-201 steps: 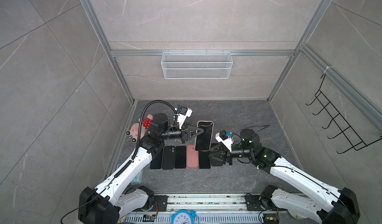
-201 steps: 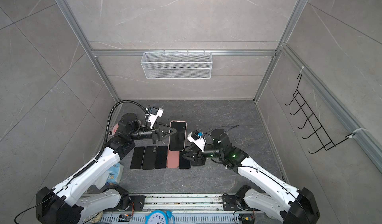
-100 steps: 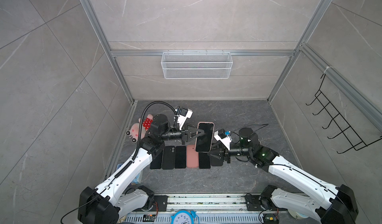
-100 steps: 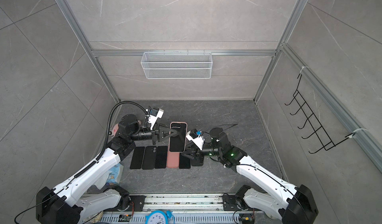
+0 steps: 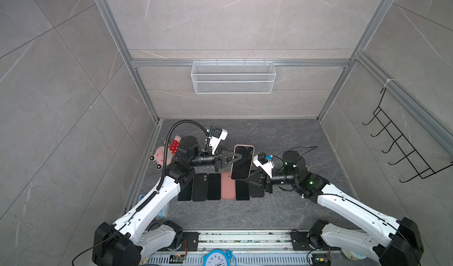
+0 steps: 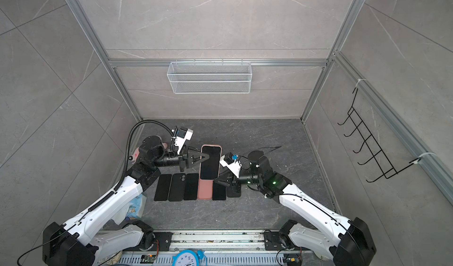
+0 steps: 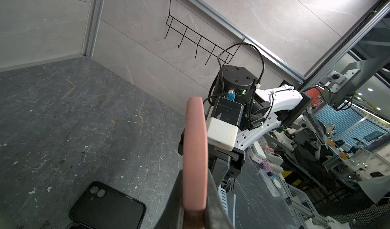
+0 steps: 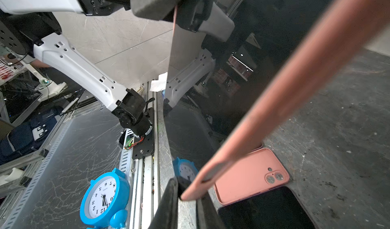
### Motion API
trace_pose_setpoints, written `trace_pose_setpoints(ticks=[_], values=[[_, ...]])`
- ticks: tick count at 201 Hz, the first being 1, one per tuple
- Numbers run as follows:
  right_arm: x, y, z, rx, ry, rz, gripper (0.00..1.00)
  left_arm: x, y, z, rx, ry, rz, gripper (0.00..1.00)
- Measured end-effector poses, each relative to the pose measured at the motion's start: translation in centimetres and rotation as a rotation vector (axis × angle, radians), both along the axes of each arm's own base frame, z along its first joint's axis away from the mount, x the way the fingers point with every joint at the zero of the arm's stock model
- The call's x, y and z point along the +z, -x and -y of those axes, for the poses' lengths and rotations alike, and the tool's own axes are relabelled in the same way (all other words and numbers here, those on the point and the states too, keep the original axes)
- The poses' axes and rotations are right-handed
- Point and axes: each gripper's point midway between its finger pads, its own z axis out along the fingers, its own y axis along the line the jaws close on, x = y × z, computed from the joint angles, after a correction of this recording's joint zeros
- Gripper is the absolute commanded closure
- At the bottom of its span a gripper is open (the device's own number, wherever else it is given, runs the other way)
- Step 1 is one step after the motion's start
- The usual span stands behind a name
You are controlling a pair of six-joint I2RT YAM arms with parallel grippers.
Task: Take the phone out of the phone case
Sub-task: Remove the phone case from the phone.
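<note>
The phone sits in its pink phone case and is held up in the air above the middle of the floor, with the dark screen turned upward. It is above the far end of a row of flat things lying on the floor. The left gripper is clamped on the left long edge of the case, about at the middle of it. In the left wrist view the pink edge runs between its two fingers, which press on it from both sides. The right gripper is at the near right corner. In the right wrist view this corner lies between the fingers, which stand very close on both sides, but I cannot tell if they already press on it. The only writing that can be read is the numerals one to twelve on the dial of a blue alarm clock at the near edge. The row on the floor counts six pieces. Five are black, one of them a black case with two camera rings, and one is a pink piece lying back up. There is also one wire basket on the far wall and one black hook rack on the right wall.
</note>
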Motion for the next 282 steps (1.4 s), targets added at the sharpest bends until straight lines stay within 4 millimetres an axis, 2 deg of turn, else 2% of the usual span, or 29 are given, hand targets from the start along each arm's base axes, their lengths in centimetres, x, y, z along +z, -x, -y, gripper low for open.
trace_pose_setpoints(ticks=[23,78,165,217,248,282], values=[[0.0,0.1,0.0,0.009,-0.002,0.002,1.00,0.0,0.1,0.0,-0.006,0.009,0.003,1.00],[0.1,0.3,-0.1,0.049,-0.028,0.081,1.00,0.1,0.1,0.2,-0.028,0.037,-0.016,1.00],[-1.0,0.2,-0.4,0.102,0.000,0.178,1.00,-0.6,-1.1,2.0,-0.023,0.077,-0.130,1.00],[-1.5,-0.9,0.1,0.006,-0.010,0.247,1.00,-0.6,-1.9,2.5,0.022,0.103,-0.217,1.00],[-1.5,-1.0,0.5,-0.049,-0.025,0.223,1.00,-0.9,-2.3,2.6,0.047,0.113,-0.242,1.00],[-1.1,-1.2,0.7,-0.093,-0.047,0.176,0.87,-0.6,-2.6,2.6,0.057,0.130,-0.242,1.00]])
